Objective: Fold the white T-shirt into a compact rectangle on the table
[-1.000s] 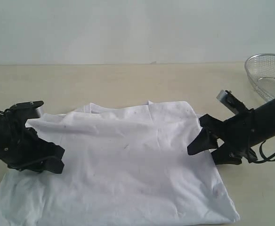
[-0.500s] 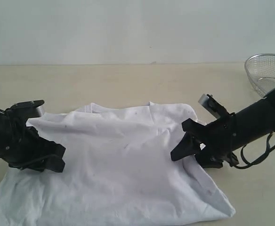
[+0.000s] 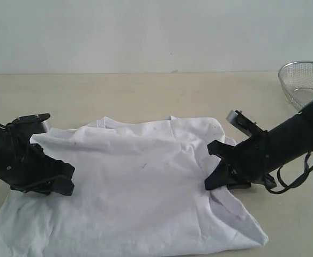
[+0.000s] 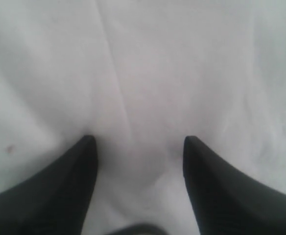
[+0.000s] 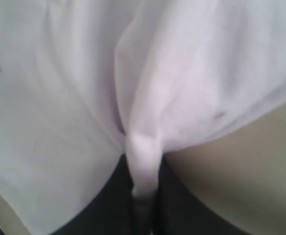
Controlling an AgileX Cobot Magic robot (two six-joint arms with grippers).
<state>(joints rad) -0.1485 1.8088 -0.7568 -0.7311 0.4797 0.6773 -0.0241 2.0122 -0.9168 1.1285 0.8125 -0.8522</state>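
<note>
The white T-shirt [image 3: 140, 187] lies spread on the pale beige table [image 3: 146, 93], plain side up and creased. My right gripper [image 3: 214, 182] is shut on a pinched fold of the shirt's right edge; the right wrist view shows that white fold [image 5: 143, 166] squeezed between the two black fingers. At the shirt's left edge my left gripper [image 3: 65, 179] is open. In the left wrist view its fingers [image 4: 79, 181] stand wide apart over white cloth [image 4: 143, 88], with fabric lying between them.
A round silver wire-mesh basket [image 3: 306, 83] stands at the far right of the table. Bare table runs behind the shirt and to the right of it [image 3: 296, 225].
My right gripper slid leftward onto the shirt's right edge and closed on a fold of it, bunching the cloth there. The left arm has not moved.
</note>
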